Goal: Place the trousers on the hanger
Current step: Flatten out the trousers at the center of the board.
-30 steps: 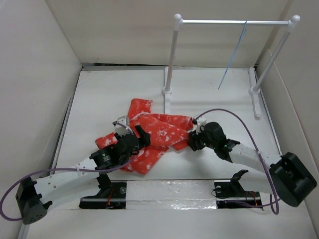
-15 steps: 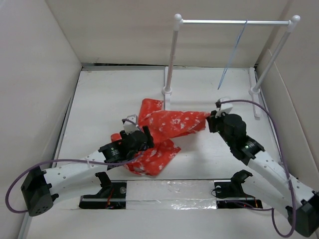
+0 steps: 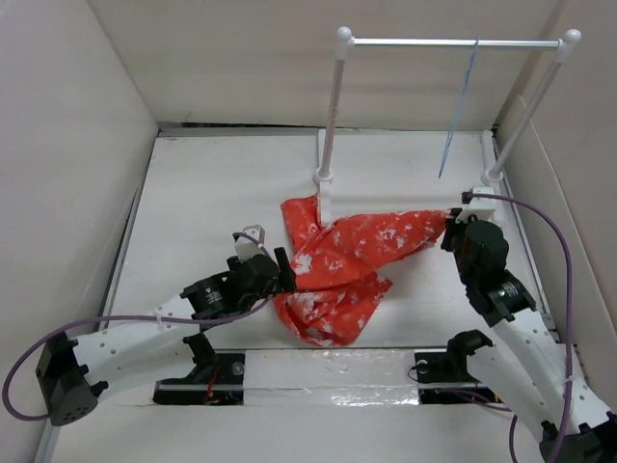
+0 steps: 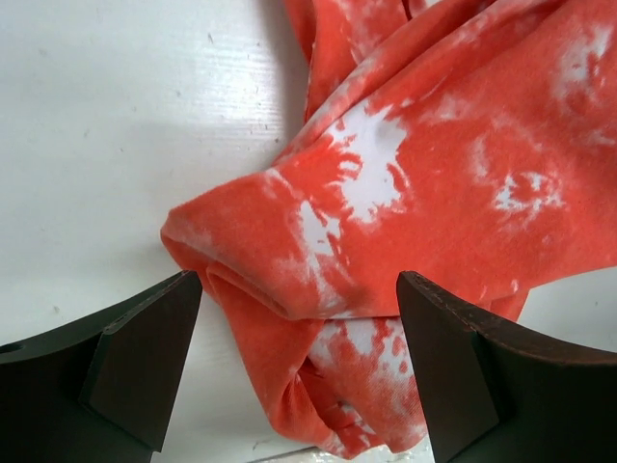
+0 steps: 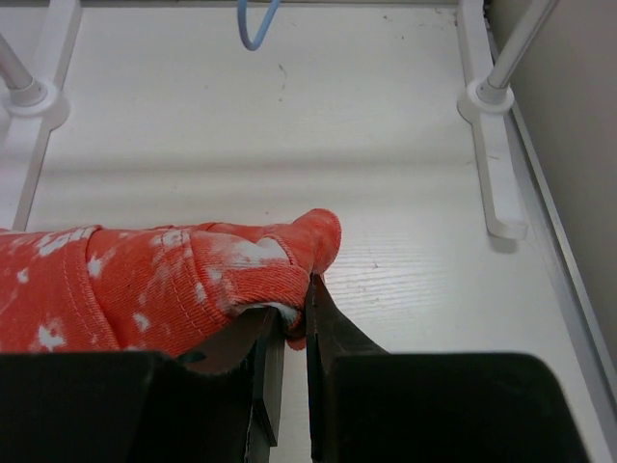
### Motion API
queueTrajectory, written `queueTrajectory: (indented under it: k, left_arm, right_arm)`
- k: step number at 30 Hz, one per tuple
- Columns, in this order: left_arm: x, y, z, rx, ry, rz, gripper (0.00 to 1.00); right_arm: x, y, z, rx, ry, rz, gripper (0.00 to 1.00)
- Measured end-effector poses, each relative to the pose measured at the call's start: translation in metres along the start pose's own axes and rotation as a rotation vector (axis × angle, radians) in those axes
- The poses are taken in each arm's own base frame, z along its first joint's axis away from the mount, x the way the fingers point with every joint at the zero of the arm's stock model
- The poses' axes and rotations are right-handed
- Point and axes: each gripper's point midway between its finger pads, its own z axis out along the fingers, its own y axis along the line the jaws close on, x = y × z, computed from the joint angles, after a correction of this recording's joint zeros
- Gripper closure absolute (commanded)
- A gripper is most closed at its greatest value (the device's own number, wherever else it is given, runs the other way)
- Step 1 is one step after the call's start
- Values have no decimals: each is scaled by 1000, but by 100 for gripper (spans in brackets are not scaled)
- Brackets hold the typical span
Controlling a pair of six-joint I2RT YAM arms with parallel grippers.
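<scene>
The red-orange trousers (image 3: 347, 256) with white speckles lie bunched mid-table, one end stretched right. My right gripper (image 3: 451, 224) is shut on that end's hem (image 5: 289, 256) and holds it above the table. My left gripper (image 3: 285, 270) is open at the trousers' left edge; in its wrist view the folded cloth (image 4: 386, 212) lies between and beyond the wide-apart fingers (image 4: 135, 357), not held. The pale blue hanger (image 3: 459, 101) hangs from the rack's crossbar at the far right, seen edge-on; its lower tip shows in the right wrist view (image 5: 254, 21).
The white-posted rack (image 3: 333, 106) with a metal crossbar (image 3: 453, 42) stands at the back, its feet on the table (image 5: 487, 96). White walls close in left, right and behind. A taped strip runs along the near edge (image 3: 318, 371).
My right gripper has pulled the trouser end right and back, toward the rack's right post. The cloth has slid right and stretched out. My left gripper has barely moved.
</scene>
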Motion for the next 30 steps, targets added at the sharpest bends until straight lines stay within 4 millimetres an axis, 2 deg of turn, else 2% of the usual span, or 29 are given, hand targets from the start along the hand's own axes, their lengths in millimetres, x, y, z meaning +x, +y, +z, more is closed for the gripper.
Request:
queueTrajectory:
  k: [6, 8, 9, 10, 12, 13, 14, 15, 16, 18, 20, 22, 25, 27, 30]
  left_arm:
    - [25, 12, -2, 29, 55, -78, 21]
    - [37, 17, 0, 38, 77, -88, 25]
    - [43, 19, 3, 36, 89, -87, 34]
    - [46, 19, 6, 33, 96, -89, 52]
    - [45, 17, 14, 23, 92, -98, 69]
    - [42, 15, 21, 20, 85, -105, 90]
    - [38, 15, 28, 12, 75, -113, 99]
    - [32, 17, 35, 4, 58, -123, 100]
    - [22, 19, 41, -3, 37, -142, 100]
    - [-11, 32, 52, -36, -39, -201, 100]
    - [-56, 49, 58, -72, -136, -282, 100]
    - [-109, 66, 54, -96, -262, -357, 100]
    - [-172, 76, 33, -87, -410, -418, 100]
    - [-202, 69, 13, -58, -487, -422, 100]
    - [-238, 54, -28, -8, -589, -401, 100]
  right_arm:
    - [1, 6, 1, -37, 4, -12, 100]
    - [1, 10, 3, -54, 7, -16, 100]
    - [2, 12, 4, -65, 10, -17, 100]
    - [3, 14, 5, -77, 14, -18, 100]
    - [3, 18, 4, -102, 15, -17, 100]
    - [2, 20, 3, -114, 12, -19, 100]
    - [2, 22, 2, -128, 11, -23, 100]
    - [2, 24, 0, -142, 11, -33, 100]
    - [2, 27, -3, -157, 11, -41, 100]
    - [2, 36, -12, -203, 15, -68, 100]
    - [0, 51, -24, -272, 20, -94, 100]
    - [-1, 69, -38, -359, 26, -119, 100]
    - [-4, 110, -71, -570, 50, -165, 100]
    - [-12, 136, -100, -720, 64, -189, 100]
    - [-45, 159, -147, -912, 37, -191, 100]
